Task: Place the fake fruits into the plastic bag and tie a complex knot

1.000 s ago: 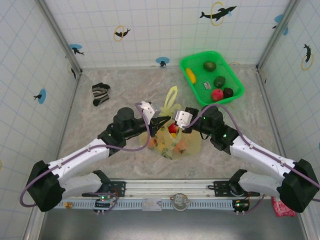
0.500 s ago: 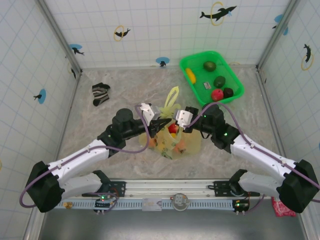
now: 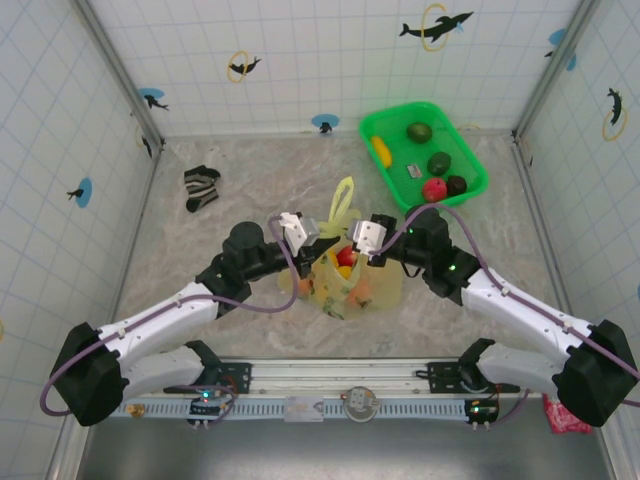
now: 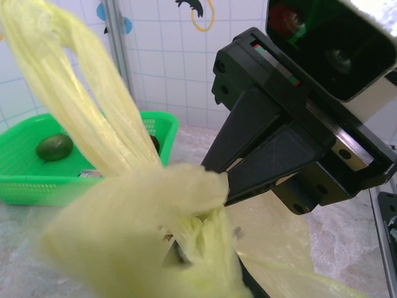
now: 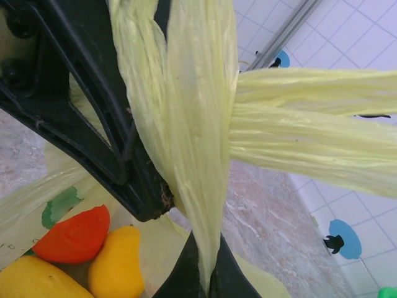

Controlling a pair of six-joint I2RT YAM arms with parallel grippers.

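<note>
Pale-yellow film is what I work with up close: the right jaws are clamped shut on a twisted handle strand (image 5: 198,155) of the plastic bag (image 3: 352,288), which sits mid-worktop (image 3: 500,230) between both arms, some fake fruits (image 5: 74,239) showing inside. The left jaws meet it from the opposite side, nose to nose with the right, with plastic bunched around their tips, which are nearly shut. Strands cross at the bag's mouth, one running sideways. The free loop (image 3: 343,195) stands just beyond, pointing away from me, about equally near either arm. Farther off, the green basket (image 3: 405,107) holds more fake fruits.
</note>
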